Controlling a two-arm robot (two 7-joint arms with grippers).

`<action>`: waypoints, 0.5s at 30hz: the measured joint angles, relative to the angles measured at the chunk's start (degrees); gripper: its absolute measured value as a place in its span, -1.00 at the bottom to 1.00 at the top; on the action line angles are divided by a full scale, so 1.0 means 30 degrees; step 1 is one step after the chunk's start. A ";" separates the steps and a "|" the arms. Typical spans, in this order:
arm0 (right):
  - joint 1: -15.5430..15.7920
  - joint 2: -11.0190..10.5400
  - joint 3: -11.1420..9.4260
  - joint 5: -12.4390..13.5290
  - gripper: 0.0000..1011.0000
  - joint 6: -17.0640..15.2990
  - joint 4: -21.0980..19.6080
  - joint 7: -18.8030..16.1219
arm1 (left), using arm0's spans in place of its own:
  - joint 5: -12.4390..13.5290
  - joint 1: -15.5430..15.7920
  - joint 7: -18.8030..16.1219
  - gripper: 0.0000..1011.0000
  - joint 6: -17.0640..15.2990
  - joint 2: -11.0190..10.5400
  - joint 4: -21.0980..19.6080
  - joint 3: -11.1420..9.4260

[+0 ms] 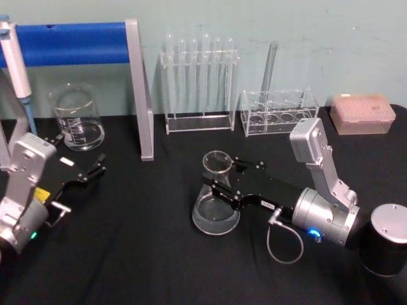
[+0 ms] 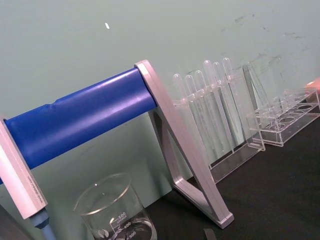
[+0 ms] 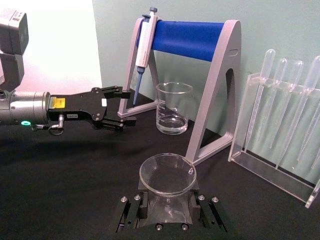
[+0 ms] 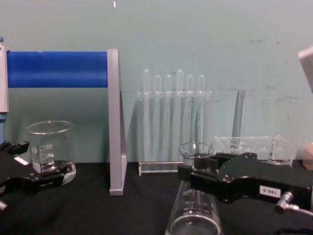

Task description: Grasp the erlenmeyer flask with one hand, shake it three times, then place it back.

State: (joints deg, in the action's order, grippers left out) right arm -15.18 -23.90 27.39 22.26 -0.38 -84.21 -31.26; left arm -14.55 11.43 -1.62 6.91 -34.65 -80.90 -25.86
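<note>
The erlenmeyer flask [image 1: 215, 213] is held upright over the black table, its wide base toward me and its rimmed neck [image 1: 218, 162] pointing up. My right gripper [image 1: 222, 178] reaches in from the right and is shut on the neck just below the rim. In the right wrist view the flask's mouth [image 3: 167, 174] sits between the two black fingers [image 3: 196, 202], which press on both sides. From the chest, the right gripper [image 4: 198, 172] crosses the flask [image 4: 194, 210] at its neck. My left gripper [image 1: 98, 166] rests low at the table's left, open and holding nothing, also seen as the left gripper [image 3: 127, 106] in the right wrist view.
A glass beaker [image 1: 77, 117] stands at the back left under a grey stand with a blue bar [image 1: 70, 43] that holds a pipette [image 3: 144, 47]. Behind the flask are a test tube rack [image 1: 198, 82], a second clear rack [image 1: 280, 111] and a pink box [image 1: 362, 113].
</note>
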 joint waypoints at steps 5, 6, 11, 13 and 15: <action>-0.0095 -0.0022 0.0122 0.0062 -0.11 0.0128 0.0211 -0.0088 | 0.0000 0.0000 0.0000 0.98 0.0001 0.0000 0.0001 0.0001; -0.0127 -0.0024 0.0157 0.0079 -0.11 0.0158 0.0289 -0.0105 | 0.0000 0.0000 0.0001 0.98 0.0000 0.0000 0.0000 0.0000; -0.0194 -0.0023 0.0227 0.0105 -0.11 0.0176 0.0475 -0.0105 | 0.0000 0.0000 0.0000 0.98 0.0001 0.0000 0.0000 0.0000; -0.0209 -0.0042 0.0241 0.0127 -0.11 0.0175 0.0540 -0.0096 | 0.0000 0.0000 0.0000 0.98 0.0001 0.0001 0.0001 0.0000; -0.0218 -0.0059 0.0255 0.0144 -0.11 0.0176 0.0566 -0.0082 | -0.0001 0.0000 0.0000 0.98 0.0000 0.0000 0.0000 0.0000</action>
State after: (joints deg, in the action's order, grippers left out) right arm -15.83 -24.07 28.16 22.69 0.15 -82.51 -31.51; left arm -14.55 11.43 -1.62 6.91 -34.64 -80.90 -25.86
